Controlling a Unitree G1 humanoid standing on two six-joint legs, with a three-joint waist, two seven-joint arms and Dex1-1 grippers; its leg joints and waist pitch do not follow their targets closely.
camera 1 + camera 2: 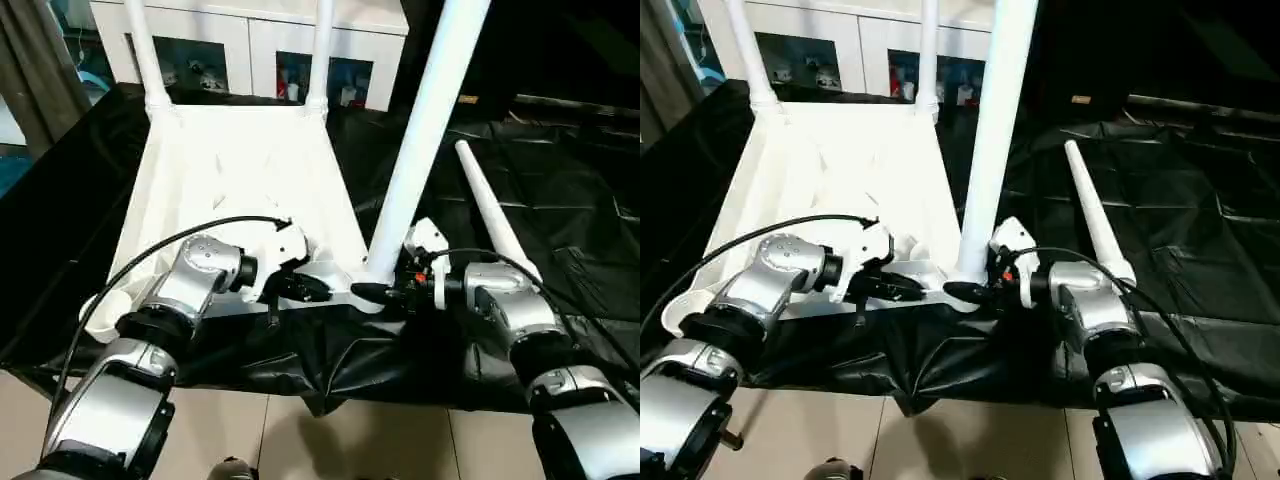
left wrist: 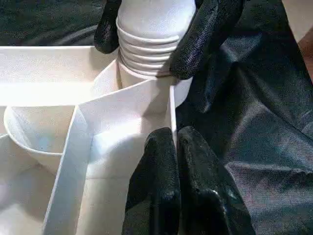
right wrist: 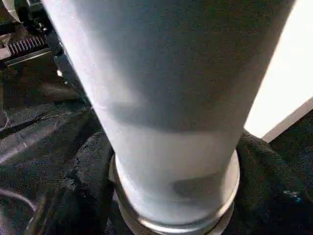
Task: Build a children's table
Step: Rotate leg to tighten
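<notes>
The white tabletop lies upside down on black cloth, ribs up. Two legs stand upright in its far corner sockets. A third leg leans in the near right socket, and my right gripper is shut on its ribbed base, one finger on each side. My left gripper is shut, its fingertips resting at the tabletop's near rim just beside that socket. I cannot tell whether they pinch the thin wall. A fourth leg lies loose on the cloth to the right.
Black cloth covers the work surface and hangs over its near edge. A white glass-door cabinet stands behind the tabletop. Tiled floor shows below. A black cable loops over my left forearm.
</notes>
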